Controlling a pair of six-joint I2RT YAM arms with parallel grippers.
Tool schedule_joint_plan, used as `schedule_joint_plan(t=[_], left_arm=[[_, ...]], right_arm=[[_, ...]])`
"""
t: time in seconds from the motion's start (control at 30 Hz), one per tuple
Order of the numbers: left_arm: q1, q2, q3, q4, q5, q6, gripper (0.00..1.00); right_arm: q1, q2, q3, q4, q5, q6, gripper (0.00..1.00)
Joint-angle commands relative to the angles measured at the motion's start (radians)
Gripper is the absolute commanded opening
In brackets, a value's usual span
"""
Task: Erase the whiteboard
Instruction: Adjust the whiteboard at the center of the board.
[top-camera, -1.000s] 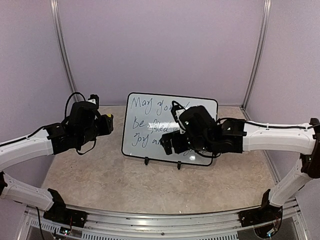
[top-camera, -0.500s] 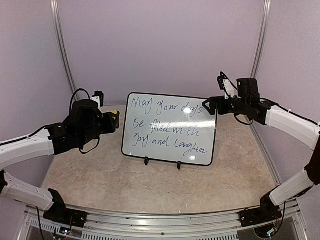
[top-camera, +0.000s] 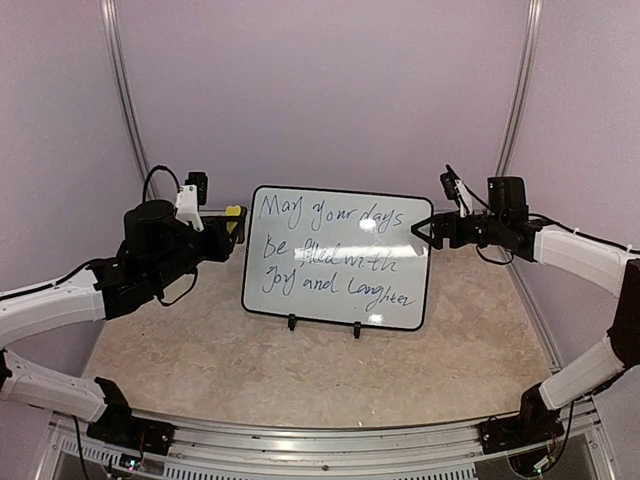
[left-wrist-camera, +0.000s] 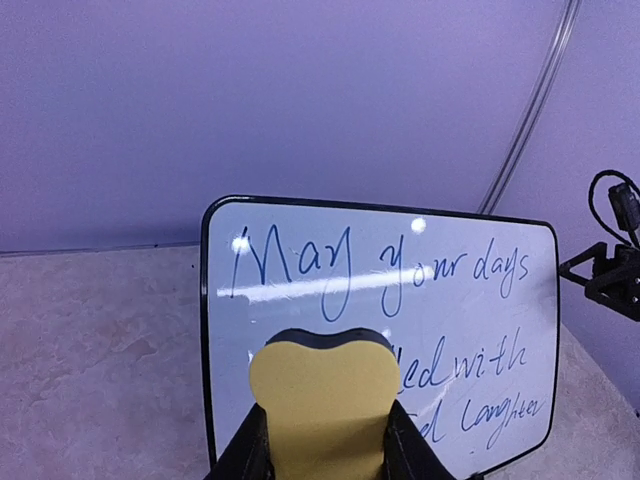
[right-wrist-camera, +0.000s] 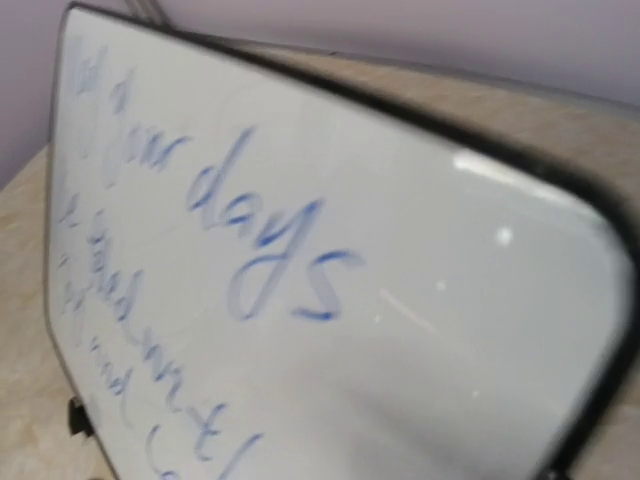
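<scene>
The whiteboard (top-camera: 338, 262) stands upright on small black feet at the middle of the table, with three lines of blue cursive writing. My left gripper (top-camera: 226, 226) is shut on a yellow eraser (top-camera: 234, 221) just off the board's upper left corner. In the left wrist view the eraser (left-wrist-camera: 325, 390) sits between my fingers (left-wrist-camera: 247, 455), its dark pad facing the whiteboard (left-wrist-camera: 470, 330). My right gripper (top-camera: 424, 229) hovers at the board's upper right edge, fingers apart and holding nothing. The right wrist view shows the whiteboard (right-wrist-camera: 300, 250) up close, blurred.
The beige tabletop (top-camera: 300, 370) is enclosed by lavender walls with metal posts (top-camera: 125, 90) at the back corners. The board's feet (top-camera: 293, 322) stick out toward me. An aluminium rail (top-camera: 320, 440) with the arm bases runs along the near edge.
My right arm swung from in front of the board's middle out to its upper right edge. My left gripper carried the eraser up and right, toward the board's upper left corner.
</scene>
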Motion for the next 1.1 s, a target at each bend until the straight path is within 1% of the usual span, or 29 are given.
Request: schedule_joint_plan(t=[0.0, 0.1, 0.27, 0.33, 0.37, 0.4, 0.57, 0.6, 0.67, 0.73, 0.83, 0.9, 1.07], left_arm=[[0.072, -0.005, -0.031, 0.183, 0.138, 0.043, 0.32], [0.099, 0.018, -0.041, 0.238, 0.161, 0.030, 0.32], [0.087, 0.087, -0.019, 0.274, 0.185, 0.056, 0.33], [0.083, 0.101, -0.022, 0.297, 0.193, 0.082, 0.33], [0.084, 0.105, -0.023, 0.305, 0.189, 0.089, 0.33], [0.086, 0.107, -0.023, 0.311, 0.185, 0.090, 0.33], [0.097, 0.096, -0.051, 0.375, 0.237, 0.106, 0.33], [0.101, 0.096, -0.054, 0.384, 0.247, 0.103, 0.33], [0.109, 0.099, -0.060, 0.405, 0.275, 0.095, 0.33], [0.112, 0.103, -0.066, 0.419, 0.289, 0.093, 0.34], [0.112, 0.111, -0.079, 0.449, 0.300, 0.094, 0.34], [0.113, 0.118, -0.086, 0.463, 0.300, 0.096, 0.34], [0.131, 0.126, -0.106, 0.514, 0.371, 0.114, 0.34]], right_arm=[[-0.005, 0.004, -0.058, 0.074, -0.124, 0.018, 0.87], [-0.006, 0.005, -0.088, 0.119, -0.151, 0.033, 0.84], [-0.006, 0.003, -0.140, 0.176, -0.196, 0.071, 0.78], [-0.006, -0.004, -0.162, 0.203, -0.207, 0.080, 0.72], [-0.007, -0.012, -0.167, 0.198, -0.189, 0.081, 0.70], [-0.007, -0.027, -0.173, 0.195, -0.170, 0.079, 0.71], [-0.008, -0.193, -0.219, 0.229, -0.054, 0.104, 0.81], [-0.009, -0.217, -0.222, 0.227, -0.022, 0.105, 0.84], [-0.010, -0.245, -0.223, 0.214, 0.033, 0.104, 0.86], [-0.012, -0.236, -0.216, 0.195, 0.079, 0.091, 0.88], [-0.016, -0.172, -0.196, 0.161, 0.124, 0.083, 0.88], [-0.017, -0.127, -0.186, 0.163, 0.121, 0.083, 0.87], [-0.021, -0.065, -0.192, 0.240, 0.098, 0.099, 0.87]])
